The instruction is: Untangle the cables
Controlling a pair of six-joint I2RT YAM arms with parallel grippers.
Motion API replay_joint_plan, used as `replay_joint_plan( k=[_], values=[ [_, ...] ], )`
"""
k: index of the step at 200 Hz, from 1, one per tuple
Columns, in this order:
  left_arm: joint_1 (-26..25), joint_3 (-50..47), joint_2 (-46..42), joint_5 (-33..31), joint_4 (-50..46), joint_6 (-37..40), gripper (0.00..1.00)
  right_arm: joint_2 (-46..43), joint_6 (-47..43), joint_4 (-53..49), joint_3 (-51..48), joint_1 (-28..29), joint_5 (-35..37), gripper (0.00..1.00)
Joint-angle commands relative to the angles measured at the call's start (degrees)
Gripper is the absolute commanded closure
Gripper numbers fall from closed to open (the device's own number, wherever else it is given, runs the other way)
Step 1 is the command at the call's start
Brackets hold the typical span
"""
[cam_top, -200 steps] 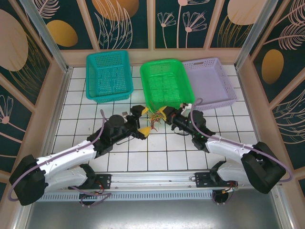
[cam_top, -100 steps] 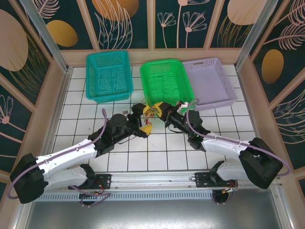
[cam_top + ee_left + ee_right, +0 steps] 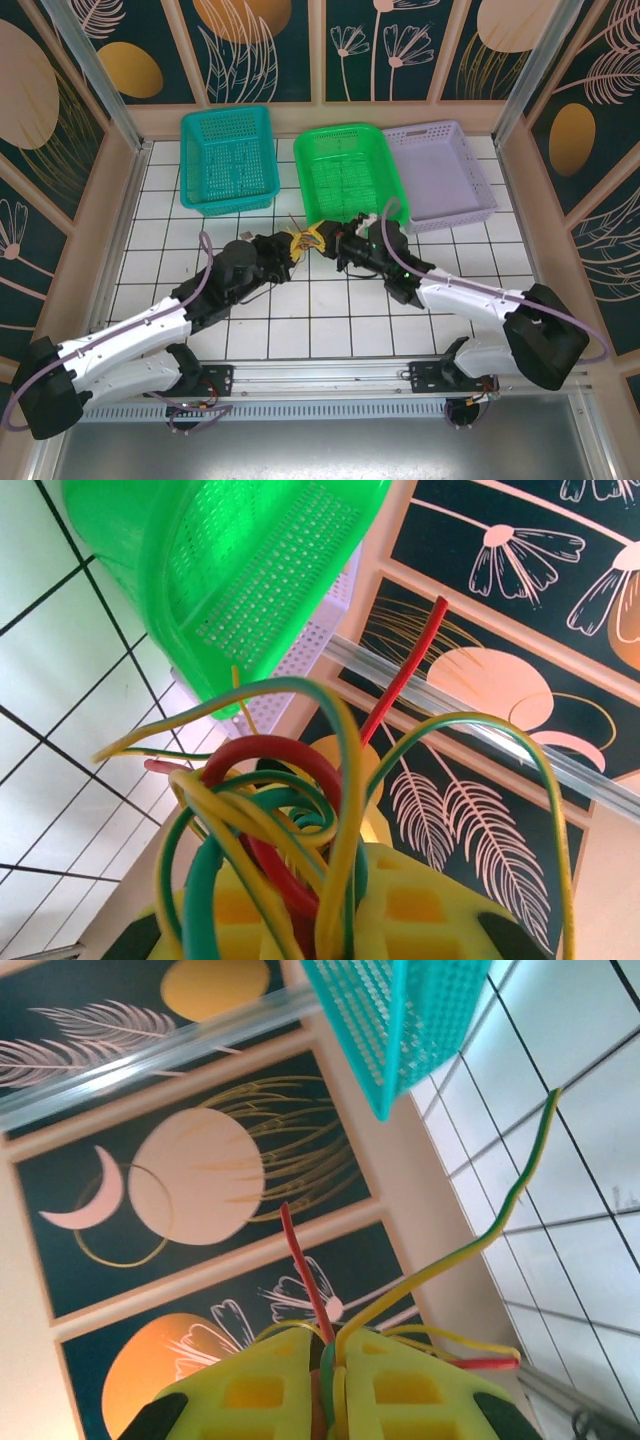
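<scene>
With my left gripper (image 3: 320,915) and right gripper (image 3: 335,1390) both clamped on the tangled cables (image 3: 270,770), pulling apart could tighten the knot.

The cables (image 3: 309,237) are seen as a small tangled bunch of thin red, green and yellow-green wires. They are gripped from both sides by the left end effector (image 3: 293,244) and the right end effector (image 3: 335,244), above the counter (image 3: 330,310). In the wrist views they are looped over one another, with one red cable (image 3: 403,670) standing straight up and one yellow-green cable (image 3: 512,1207) arcing away.
</scene>
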Motion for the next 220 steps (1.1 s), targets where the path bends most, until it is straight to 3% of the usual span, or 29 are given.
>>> replay_joint_plan(
  k=[1, 21, 54, 75, 96, 110, 122, 137, 147, 162, 193, 220],
  values=[
    [5.8, 4.1, 1.3, -3.1, -10.3, 20.9, 1.00, 0.1, -10.0, -30.5, 9.5, -3.2, -10.9, 1.00],
    [5.8, 11.1, 5.4, 0.4, -18.3, 44.1, 1.00, 2.9, -18.1, -48.7, 17.2, -5.3, -11.4, 1.00],
    [5.6, 15.9, 10.5, 9.8, -24.4, 71.2, 1.00, 4.0, -23.6, -55.2, 20.5, -9.4, -14.1, 1.00],
    [4.5, 16.6, 11.0, 12.4, -27.0, 84.3, 1.00, 5.7, -27.8, -59.6, 24.5, -10.7, -14.7, 1.00],
    [0.8, 17.4, 10.9, 6.6, -30.3, 95.0, 1.00, 7.2, -30.9, -62.4, 26.9, -11.6, -15.2, 1.00],
    [0.0, 17.4, 10.3, 4.8, -30.0, 96.6, 1.00, 7.0, -30.0, -60.3, 26.2, -11.8, -15.5, 1.00],
    [-0.1, 17.7, 9.3, 4.4, -28.3, 94.3, 0.99, 6.2, -27.6, -56.7, 24.6, -11.7, -16.1, 1.00],
    [0.0, 19.2, 8.0, 0.6, -27.1, 85.9, 0.57, 3.1, -22.0, -47.7, 20.2, -11.5, -15.5, 1.00],
    [0.0, 20.1, 7.4, -2.5, -27.6, 77.3, 0.44, 0.6, -17.6, -40.5, 16.6, -11.5, -14.6, 1.00],
    [0.0, 23.4, 6.4, -5.9, -29.9, 62.4, 0.32, -2.6, -11.9, -31.7, 11.7, -11.5, -11.6, 1.00],
    [0.2, 21.2, 1.6, -6.1, -32.9, 28.1, 0.26, -5.2, -4.5, -10.9, 3.0, -11.0, -5.2, 1.00],
    [0.1, 8.0, -2.6, 2.6, -16.0, 2.2, 0.24, -3.3, 0.0, 8.3, -3.6, -8.9, 0.2, 1.00]
  ],
)
